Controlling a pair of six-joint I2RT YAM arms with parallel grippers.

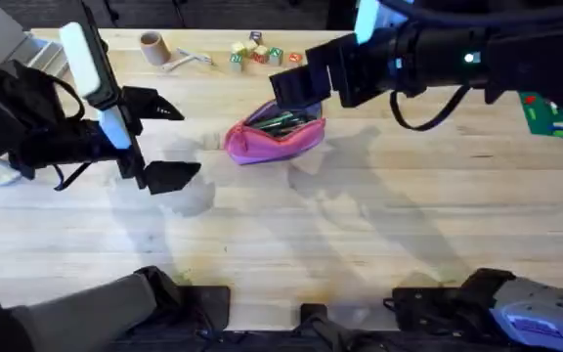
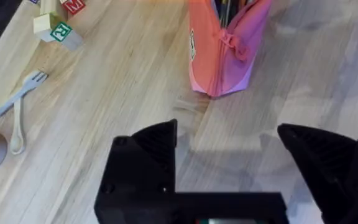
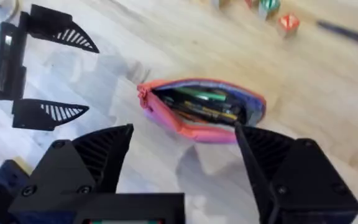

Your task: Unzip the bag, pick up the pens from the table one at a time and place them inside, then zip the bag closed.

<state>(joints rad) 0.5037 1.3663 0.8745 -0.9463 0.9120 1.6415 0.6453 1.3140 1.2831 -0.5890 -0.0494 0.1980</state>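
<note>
- Right gripper (image 1: pixel 299 90) released, jaws wide, hovering at bag (image 1: pixel 275 137), frame centre-top.
- Bag unzipped, pens (image 3: pixel 205 106) inside; long axis left-right.
- Left gripper (image 1: pixel 164 142) released, well left; right arm nearer.

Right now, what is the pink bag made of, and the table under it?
The pink bag looks like soft fabric with a matte finish: its sides sag and fold around the open mouth, and a zipper runs along its edge. The table looks like light wood, smooth and faintly glossy: long plank seams and grain lines show, though it could be a wood-look surface.
</note>
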